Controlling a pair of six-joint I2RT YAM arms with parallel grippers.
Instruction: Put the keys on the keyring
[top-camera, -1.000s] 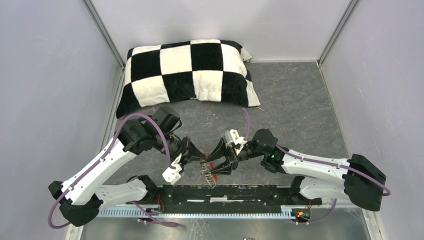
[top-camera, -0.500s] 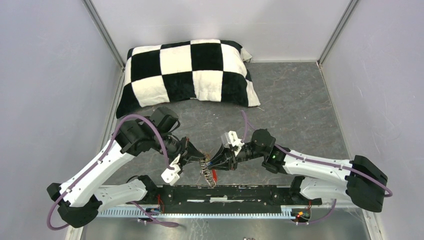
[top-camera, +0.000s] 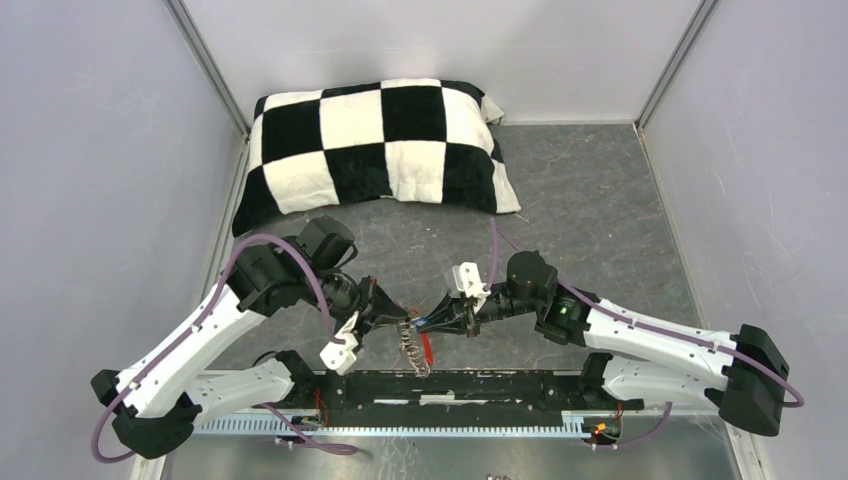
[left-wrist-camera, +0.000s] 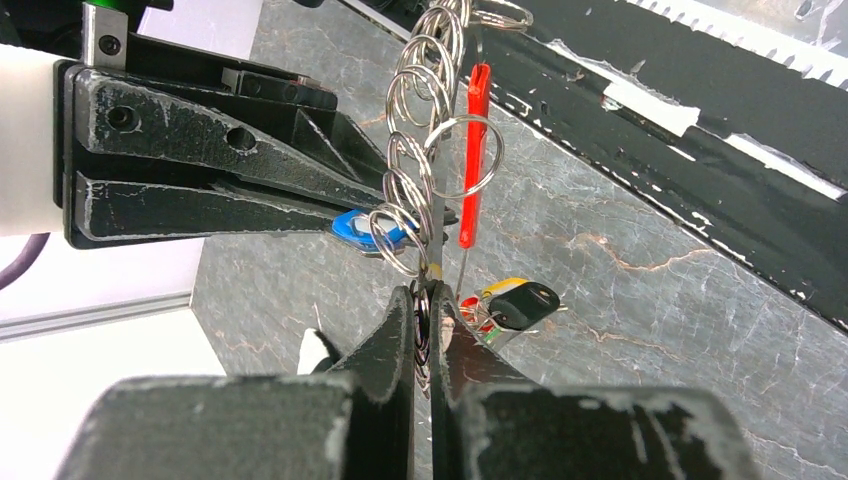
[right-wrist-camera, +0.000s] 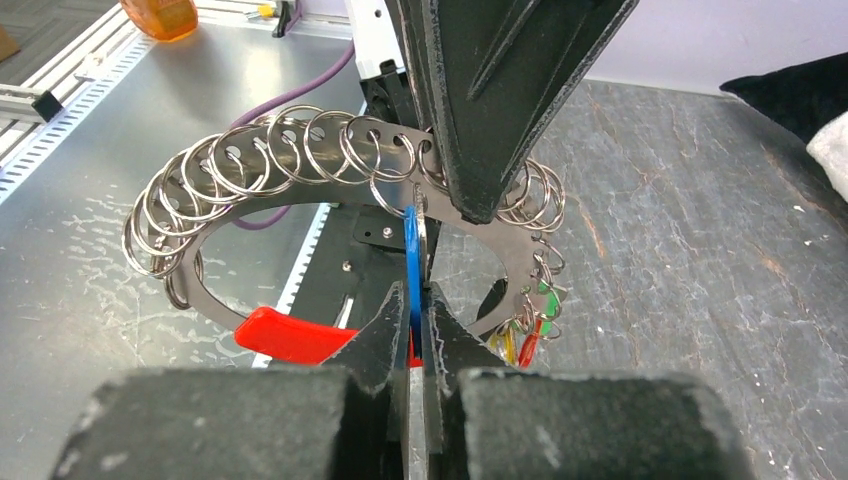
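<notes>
A grey marbled tabletop (top-camera: 590, 200) sits between pale walls (top-camera: 90, 150), with a black-and-white checked pillow (top-camera: 380, 140) at the back. The left gripper (left-wrist-camera: 422, 300) pinches the keyring (left-wrist-camera: 425, 100) and holds it in the air. The right gripper (right-wrist-camera: 418, 300), wide a second ago, now clamps narrowly on the blue key (right-wrist-camera: 411, 250) at the keyring's loops. The other keys (right-wrist-camera: 530, 325) hang from the keyring.
</notes>
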